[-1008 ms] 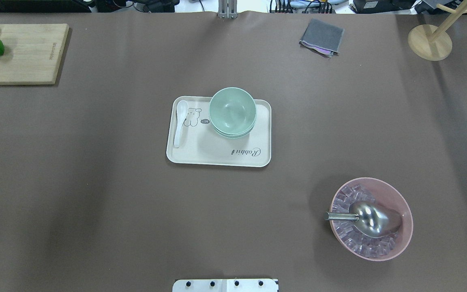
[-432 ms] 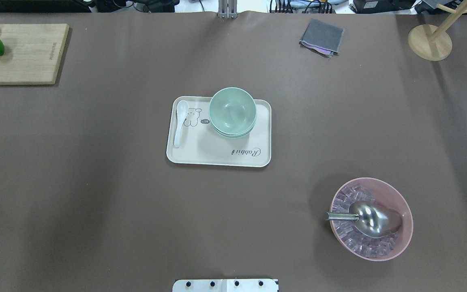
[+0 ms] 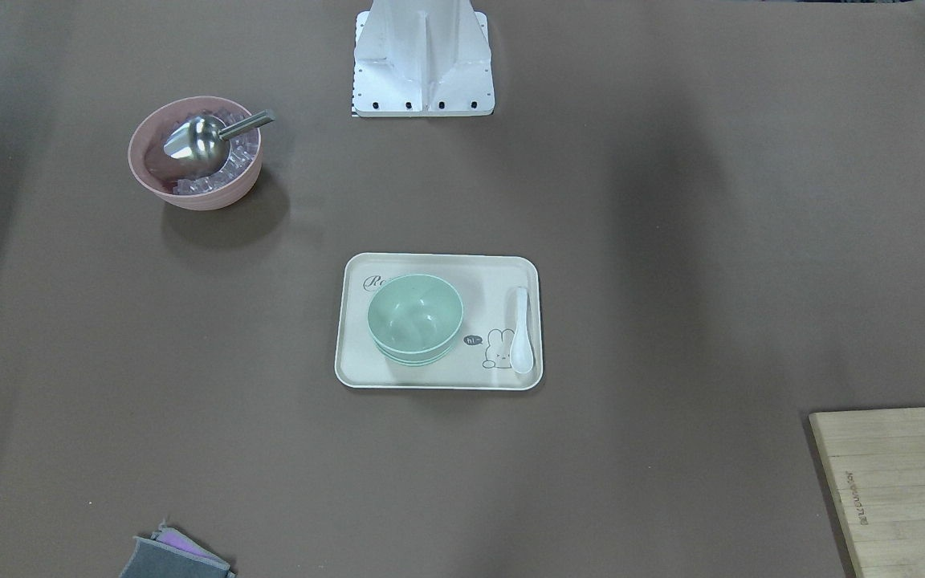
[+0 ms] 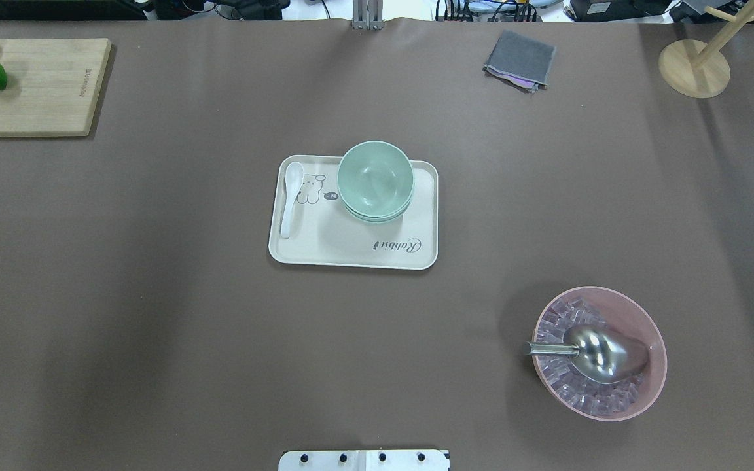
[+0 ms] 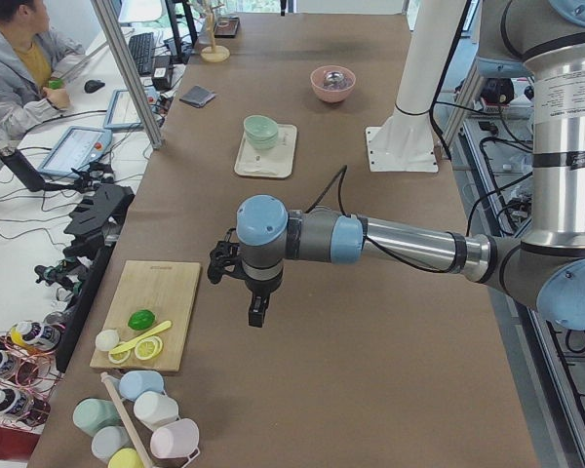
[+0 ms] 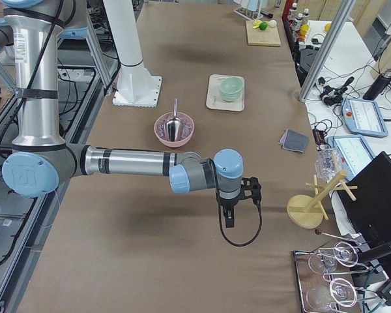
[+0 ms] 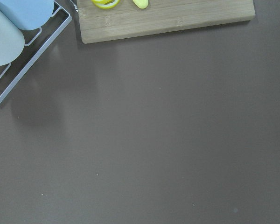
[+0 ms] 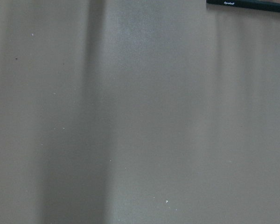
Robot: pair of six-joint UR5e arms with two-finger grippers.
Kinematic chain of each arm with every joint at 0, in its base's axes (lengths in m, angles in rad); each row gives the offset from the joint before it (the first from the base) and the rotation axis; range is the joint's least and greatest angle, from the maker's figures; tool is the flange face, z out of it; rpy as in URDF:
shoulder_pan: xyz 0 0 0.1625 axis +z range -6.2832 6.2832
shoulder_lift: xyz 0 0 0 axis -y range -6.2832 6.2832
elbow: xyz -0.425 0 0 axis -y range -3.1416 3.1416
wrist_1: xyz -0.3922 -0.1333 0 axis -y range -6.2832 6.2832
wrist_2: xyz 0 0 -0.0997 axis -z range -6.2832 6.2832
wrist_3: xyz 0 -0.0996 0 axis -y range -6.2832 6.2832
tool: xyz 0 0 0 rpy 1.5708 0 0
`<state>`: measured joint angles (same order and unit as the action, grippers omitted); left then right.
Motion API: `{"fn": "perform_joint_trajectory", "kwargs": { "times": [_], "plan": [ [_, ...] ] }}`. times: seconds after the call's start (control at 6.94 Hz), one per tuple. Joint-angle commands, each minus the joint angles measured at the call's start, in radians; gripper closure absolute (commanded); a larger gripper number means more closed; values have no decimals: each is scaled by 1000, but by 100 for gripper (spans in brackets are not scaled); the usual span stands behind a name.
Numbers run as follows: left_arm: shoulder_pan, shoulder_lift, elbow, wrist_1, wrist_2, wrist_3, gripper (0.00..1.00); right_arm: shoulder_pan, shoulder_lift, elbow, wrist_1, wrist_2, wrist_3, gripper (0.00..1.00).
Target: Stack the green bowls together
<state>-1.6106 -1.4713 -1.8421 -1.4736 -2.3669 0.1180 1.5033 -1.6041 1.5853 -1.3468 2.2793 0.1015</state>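
The green bowls [image 4: 376, 180] are nested in one stack on the back part of a cream tray [image 4: 351, 260] at mid-table. The stack also shows in the front view [image 3: 415, 315], the left side view [image 5: 260, 129] and the right side view [image 6: 231, 87]. My left gripper [image 5: 257, 314] hangs over bare table near the cutting board, far from the bowls. My right gripper [image 6: 229, 220] hangs over bare table near the wooden stand, also far from them. I cannot tell whether either gripper is open or shut. Both wrist views show mostly table.
A white spoon [image 4: 292, 196] lies on the tray's left side. A pink bowl [image 4: 653, 340] with ice and a metal scoop sits front right. A cutting board [image 4: 43, 85] with fruit is back left, a grey cloth [image 4: 521, 59] and wooden stand [image 4: 693, 67] back right.
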Motion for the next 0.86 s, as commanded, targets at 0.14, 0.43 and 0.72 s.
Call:
{"fn": "perform_joint_trajectory", "kwargs": {
  "times": [0.14, 0.43, 0.72],
  "plan": [
    [0, 0, 4, -1, 2, 0, 1, 0, 13, -2, 1, -6, 1, 0],
    [1, -4, -2, -1, 5, 2, 1, 0, 18, 2, 1, -6, 1, 0],
    [3, -15, -16, -1, 2, 2, 1, 0, 21, 2, 1, -6, 1, 0]
  ]
}}
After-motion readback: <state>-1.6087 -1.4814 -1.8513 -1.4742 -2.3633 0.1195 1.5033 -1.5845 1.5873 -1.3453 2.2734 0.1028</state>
